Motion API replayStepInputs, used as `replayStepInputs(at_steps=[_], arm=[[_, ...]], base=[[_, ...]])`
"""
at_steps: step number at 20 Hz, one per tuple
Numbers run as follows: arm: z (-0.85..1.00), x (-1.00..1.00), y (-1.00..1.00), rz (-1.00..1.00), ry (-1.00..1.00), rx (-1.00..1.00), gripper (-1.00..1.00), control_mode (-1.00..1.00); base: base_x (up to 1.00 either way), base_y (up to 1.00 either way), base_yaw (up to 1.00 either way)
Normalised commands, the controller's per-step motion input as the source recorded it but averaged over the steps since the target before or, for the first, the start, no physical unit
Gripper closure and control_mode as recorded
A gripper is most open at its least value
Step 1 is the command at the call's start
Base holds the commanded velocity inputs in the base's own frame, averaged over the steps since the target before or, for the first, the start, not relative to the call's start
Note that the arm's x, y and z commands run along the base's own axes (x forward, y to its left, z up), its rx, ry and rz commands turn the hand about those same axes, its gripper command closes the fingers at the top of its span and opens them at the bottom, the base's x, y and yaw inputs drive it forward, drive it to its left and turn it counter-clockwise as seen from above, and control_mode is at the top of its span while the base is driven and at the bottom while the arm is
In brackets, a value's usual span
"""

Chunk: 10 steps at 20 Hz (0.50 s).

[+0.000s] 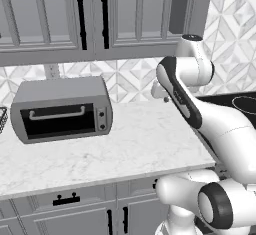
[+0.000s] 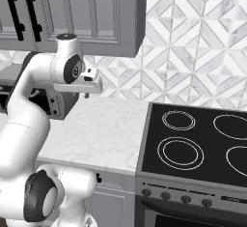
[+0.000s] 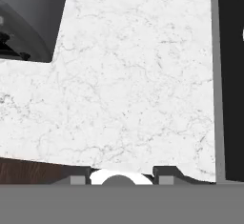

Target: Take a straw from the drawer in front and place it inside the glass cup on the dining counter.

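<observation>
Gripper (image 3: 121, 180) is hanging over the white worktop (image 3: 133, 89) with nothing held; you are seeing its fingertips (image 3: 78, 180) standing partly apart, near the worktop's front edge.

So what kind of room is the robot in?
It looks like a kitchen. There is a toaster oven sitting on a white marble counter, a black stovetop with ring burners beside it, and grey cabinets up on the tiled wall.

Drawer (image 1: 66, 197) shut, grey panelled front with short black bar handle, sits just under the white marble worktop (image 1: 125, 149) edge, below the toaster oven (image 1: 61, 110).
</observation>
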Motion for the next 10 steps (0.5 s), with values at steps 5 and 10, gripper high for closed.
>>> replayStepInputs(at_steps=[5,10], arm=[[0.0,-0.09,0.0,0.0,-0.01,0.0,-1.0,1.0],[0.0,0.0,0.0,0.0,0.0,0.0,-1.0,1.0]], base=[[-0.21,0.0,0.0],[-0.81,-0.06,0.13]])
